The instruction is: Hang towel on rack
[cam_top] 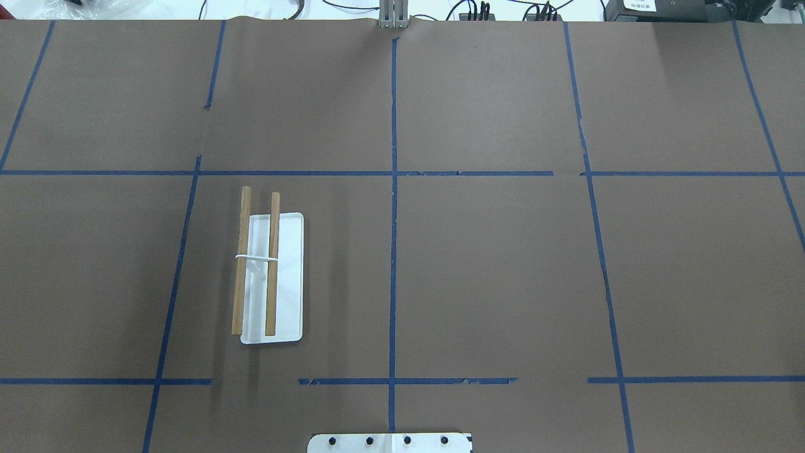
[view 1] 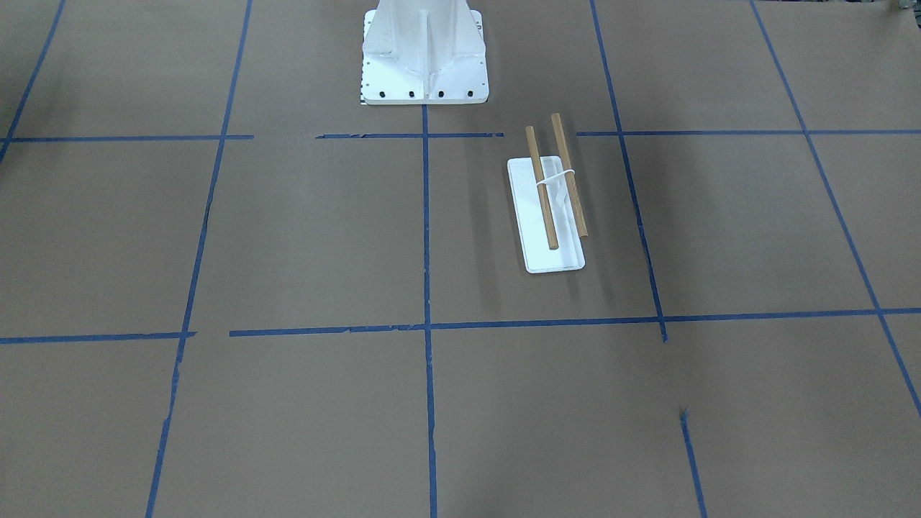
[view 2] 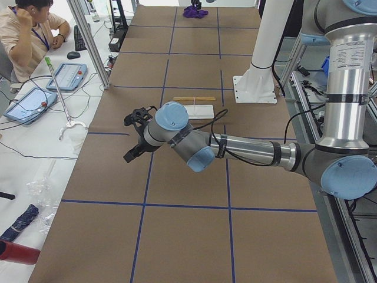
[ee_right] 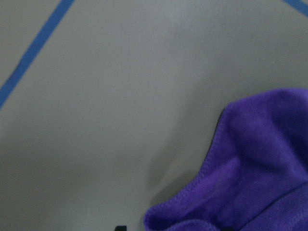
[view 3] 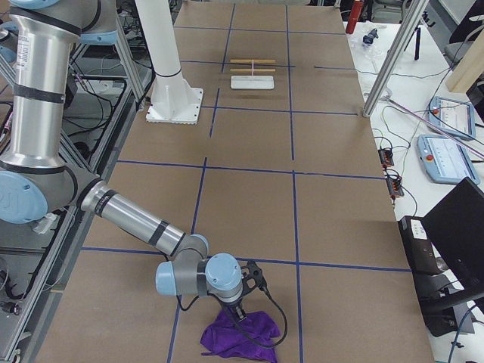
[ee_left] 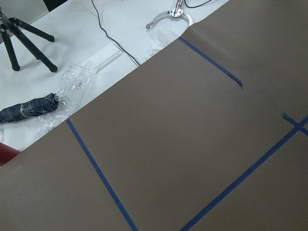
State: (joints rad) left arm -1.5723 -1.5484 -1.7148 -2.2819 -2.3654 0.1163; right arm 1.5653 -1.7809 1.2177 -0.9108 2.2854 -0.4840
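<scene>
- Bench (cam_top: 503, 283): covered in brown paper, divided into rectangles by blue tape lines (cam_top: 394, 251).
- White ribbed pedestal (view 1: 424, 50): stands near the bench's robot-side edge, bolt holes along its base.
- Operator (view 2: 29, 35): seated beside the bench, two pendants (view 2: 66, 75) nearby.
- Folded dark-blue umbrella (ee_left: 29, 109): lies off the paper, beside clear plastic wrap (ee_left: 77, 82); black tripod (ee_left: 24, 36) near.

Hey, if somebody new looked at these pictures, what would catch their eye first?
The crumpled purple towel at the end of the table on the robot's right, with the right gripper down at its edge. Then the rack, bare wooden rods over a white base, on the robot's left half, and the left gripper hanging above the table.
</scene>
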